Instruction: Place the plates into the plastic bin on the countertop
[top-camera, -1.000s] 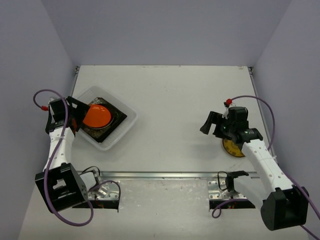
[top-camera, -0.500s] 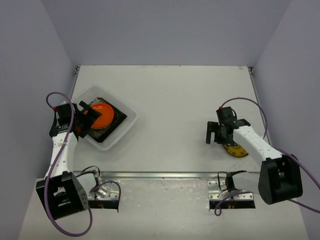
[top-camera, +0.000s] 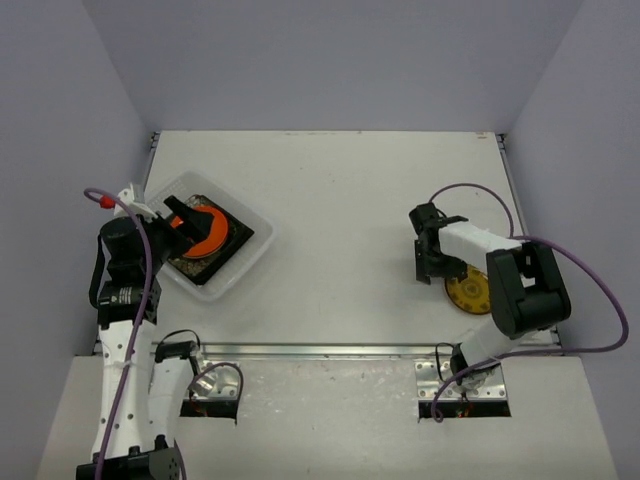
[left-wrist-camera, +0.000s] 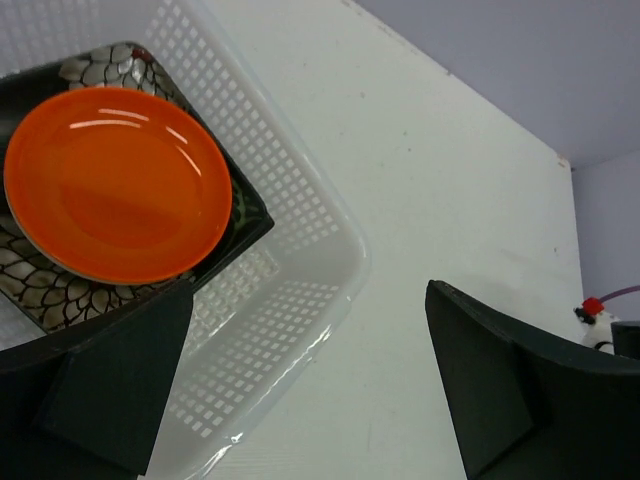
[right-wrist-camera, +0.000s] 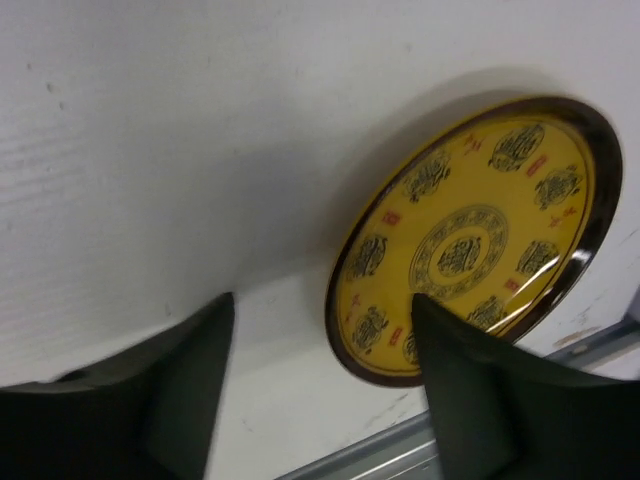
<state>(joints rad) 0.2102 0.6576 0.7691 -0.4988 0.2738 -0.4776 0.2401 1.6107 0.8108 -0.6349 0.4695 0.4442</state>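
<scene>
The clear plastic bin (top-camera: 243, 262) sits at the left of the white countertop (top-camera: 330, 190). It holds a square dark plate with a round orange plate (top-camera: 203, 229) on top. In the left wrist view the orange plate (left-wrist-camera: 118, 185) lies on a black flowered plate (left-wrist-camera: 35, 285) inside the bin (left-wrist-camera: 325, 300). My left gripper (top-camera: 182, 226) (left-wrist-camera: 310, 400) is open and empty above the bin's near side. A round yellow plate (top-camera: 468, 292) (right-wrist-camera: 470, 240) lies flat near the front rail. My right gripper (top-camera: 432, 270) (right-wrist-camera: 320, 390) is open, pointing down at the plate's left edge, one finger over its rim.
A metal rail (top-camera: 330, 350) (right-wrist-camera: 400, 455) runs along the countertop's front edge, just beyond the yellow plate. Grey walls close the left, right and back sides. Purple cables loop off both arms.
</scene>
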